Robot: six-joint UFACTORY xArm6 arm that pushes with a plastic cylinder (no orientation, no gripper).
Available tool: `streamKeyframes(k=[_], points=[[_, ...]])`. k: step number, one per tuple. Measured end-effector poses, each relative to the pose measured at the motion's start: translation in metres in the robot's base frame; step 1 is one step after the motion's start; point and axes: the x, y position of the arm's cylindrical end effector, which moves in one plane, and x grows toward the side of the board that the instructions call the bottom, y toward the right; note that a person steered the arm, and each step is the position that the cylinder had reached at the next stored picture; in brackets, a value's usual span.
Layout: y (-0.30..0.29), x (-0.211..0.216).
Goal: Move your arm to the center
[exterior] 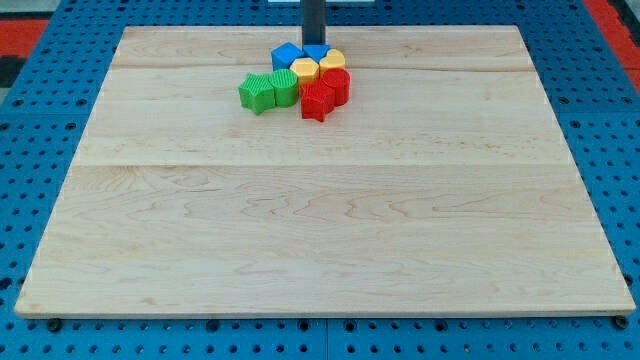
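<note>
Pale wooden board (pixel 320 210), planked grain, rectangular, lying on a blue perforated table surface (pixel 40 120); red matting (pixel 25 25) visible at the view's top corners. No containers anywhere; board alone carries the blocks. All blocks bunched in one tight cluster near the board's top edge, slightly left of the midline. Back row: blue block (pixel 287 56) at the left and second blue block (pixel 316 52) at its right, touching. Next row: yellow block (pixel 305 70) and second yellow block (pixel 333 63), pressed against the blues. Front right: red block (pixel 317 100), star-like outline, touching second red block (pixel 337 86). Front left: green block (pixel 257 93) and second green block (pixel 284 88), side by side, touching, the right one against the yellow/red group. Exact shapes of most blocks easy to make out. Dark straight rod coming down from the view's top; my tip (pixel 314 43) just behind the second blue block, lower end partly hidden by it, contact impossible to confirm. No jaws on the rod, nothing held, plain pusher only. Tip at the cluster's far side, well away from the board's centre (pixel 320 190). Cluster standing between tip and centre.
</note>
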Motion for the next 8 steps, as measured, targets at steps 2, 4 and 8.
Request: streamKeyframes(k=[2, 4, 8], points=[[0.005, -0.034], [0.139, -0.008], [0.073, 0.160]])
